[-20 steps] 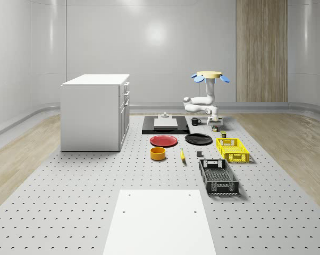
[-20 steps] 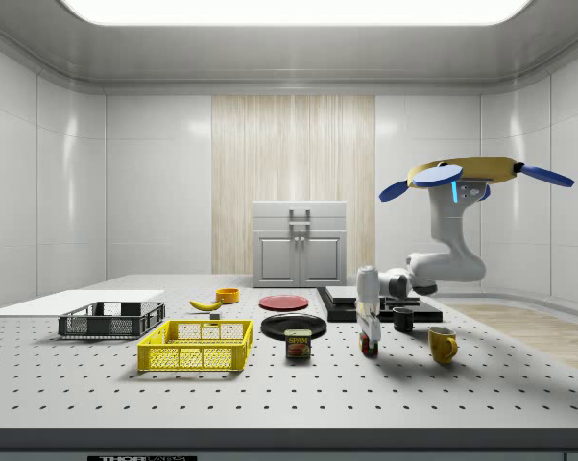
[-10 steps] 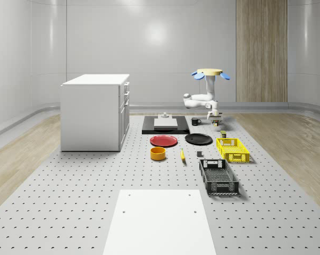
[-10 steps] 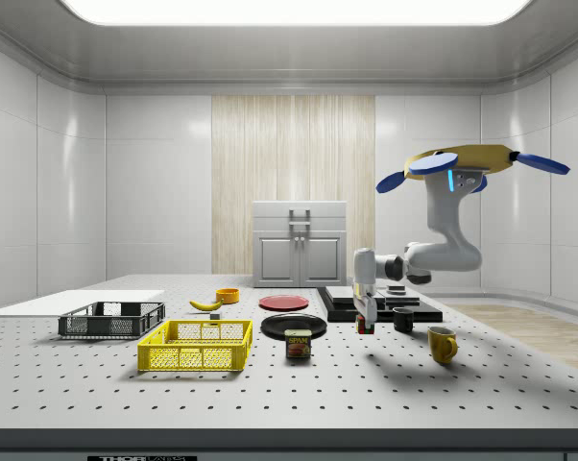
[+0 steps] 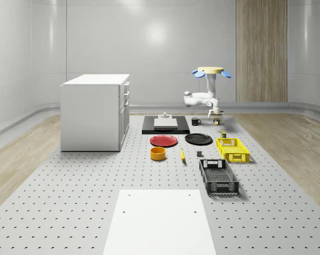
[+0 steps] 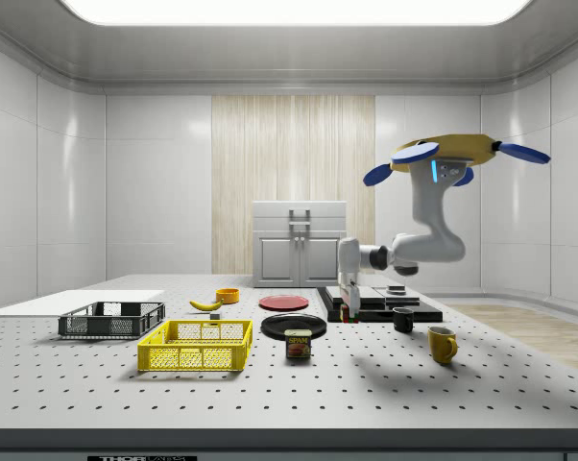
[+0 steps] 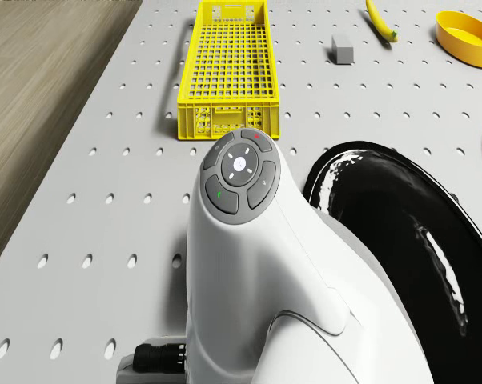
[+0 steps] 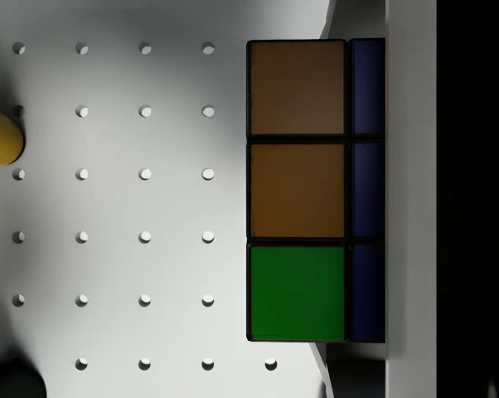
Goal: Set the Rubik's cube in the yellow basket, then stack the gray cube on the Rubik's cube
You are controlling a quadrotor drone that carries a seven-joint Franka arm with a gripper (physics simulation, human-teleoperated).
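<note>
The Rubik's cube (image 8: 299, 191) shows brown, green and blue stickers in the wrist view, pressed against a white finger (image 8: 411, 199). My gripper (image 6: 348, 305) is shut on it and holds it clear of the table, near the black plate (image 6: 293, 325). The drone (image 6: 452, 154) hovers above the table's far end, over the mugs. The yellow basket (image 5: 233, 150) (image 7: 229, 72) stands with nothing in it, toward the whole-scene view's right. The small gray cube (image 5: 200, 154) (image 7: 343, 50) lies on the table beside it.
A black basket (image 5: 218, 177) stands in front of the yellow one. A red plate (image 5: 164, 141), orange bowl (image 5: 158, 153) and banana (image 5: 182, 154) lie mid-table. A can (image 6: 298, 344), yellow mug (image 6: 442, 344) and black mug (image 6: 403, 319) stand near the gripper. A white cabinet (image 5: 95, 111) stands left.
The drone and arm have shifted toward the side view's left. The gripper has risen, lifting the Rubik's cube off the table.
</note>
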